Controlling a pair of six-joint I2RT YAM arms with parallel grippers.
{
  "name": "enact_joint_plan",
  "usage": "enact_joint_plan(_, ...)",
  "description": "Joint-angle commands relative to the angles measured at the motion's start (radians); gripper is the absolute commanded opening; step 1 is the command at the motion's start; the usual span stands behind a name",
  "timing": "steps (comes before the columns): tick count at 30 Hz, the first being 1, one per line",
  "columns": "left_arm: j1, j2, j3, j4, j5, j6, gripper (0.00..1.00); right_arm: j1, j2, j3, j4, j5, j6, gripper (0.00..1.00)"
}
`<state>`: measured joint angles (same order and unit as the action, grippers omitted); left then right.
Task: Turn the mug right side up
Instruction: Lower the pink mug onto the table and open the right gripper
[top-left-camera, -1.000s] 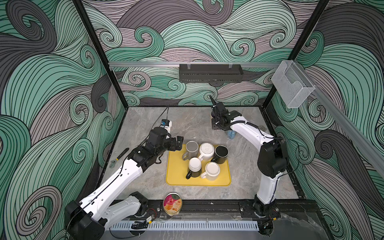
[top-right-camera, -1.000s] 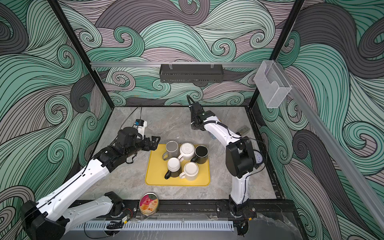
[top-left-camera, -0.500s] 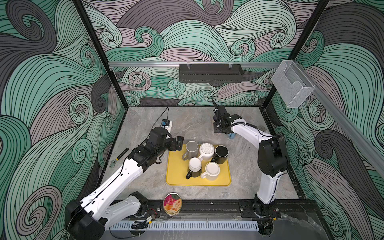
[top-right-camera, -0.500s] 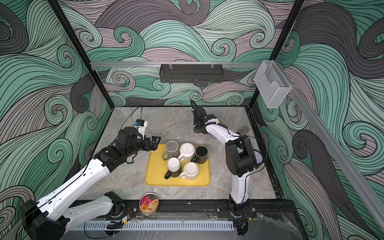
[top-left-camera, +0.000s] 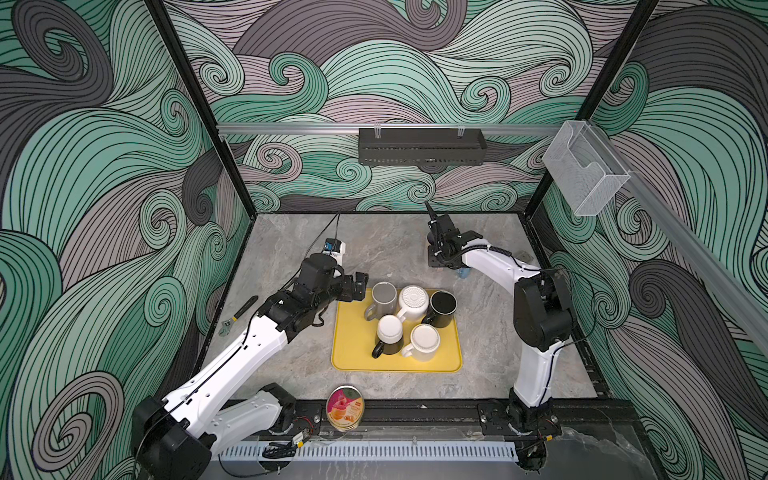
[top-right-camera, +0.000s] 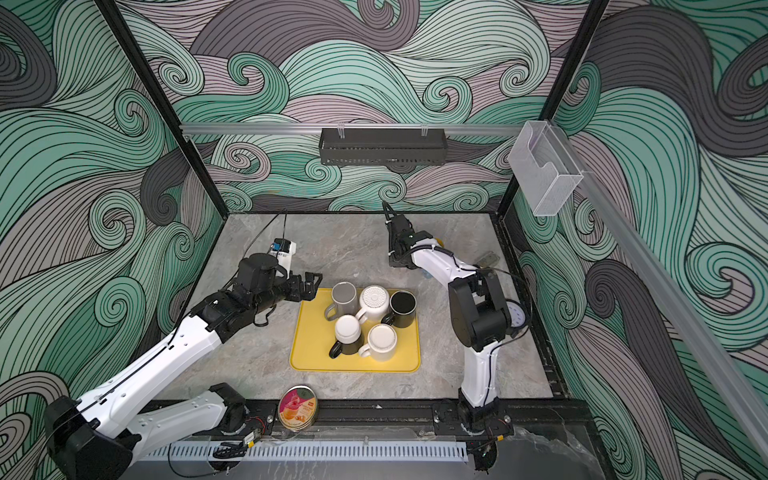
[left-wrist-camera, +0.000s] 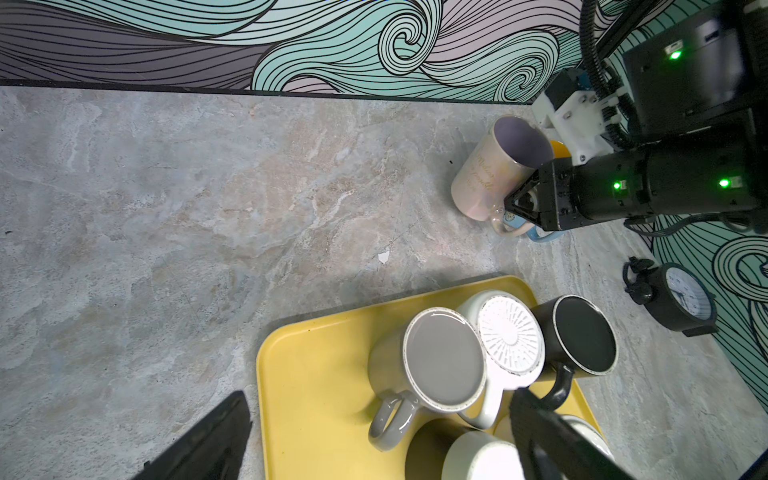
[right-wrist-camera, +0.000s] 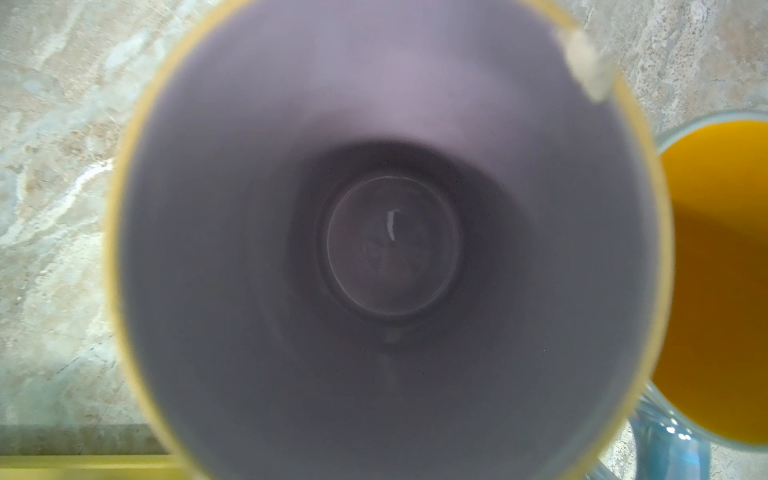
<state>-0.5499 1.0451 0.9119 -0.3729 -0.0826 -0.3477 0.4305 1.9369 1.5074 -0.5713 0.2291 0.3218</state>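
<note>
A pearly pink mug (left-wrist-camera: 490, 174) is held mouth up and tilted just above the table beyond the tray. My right gripper (left-wrist-camera: 524, 203) is shut on it at the handle side. The right wrist view looks straight down into its grey-purple inside (right-wrist-camera: 390, 249). In both top views the right gripper (top-left-camera: 438, 261) (top-right-camera: 397, 259) covers this mug. My left gripper (top-left-camera: 359, 286) (left-wrist-camera: 374, 436) is open and empty at the far left corner of the yellow tray (top-left-camera: 353, 353), next to an upturned grey mug (top-left-camera: 384, 293).
The tray holds several mugs: a white one (top-left-camera: 413, 299), a black one (top-left-camera: 442, 305) and two nearer ones. A blue mug with an orange inside (right-wrist-camera: 723, 270) stands beside the pink one. A black clock (left-wrist-camera: 681, 297), a wrench (top-left-camera: 239, 316) and a round tin (top-left-camera: 345, 409) lie around.
The right gripper has shifted slightly toward the tray with the pink mug. The left arm has not moved.
</note>
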Motion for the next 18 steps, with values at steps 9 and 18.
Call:
enact_joint_plan(9,0.008,0.012,-0.001,0.015,0.001,0.013,0.98,-0.010,-0.008,-0.026,0.107,0.050,-0.012,0.00)
enact_joint_plan(18,0.008,0.018,-0.002,0.015,0.001,0.013,0.99,-0.019,-0.009,-0.065,0.131,0.049,-0.006,0.00)
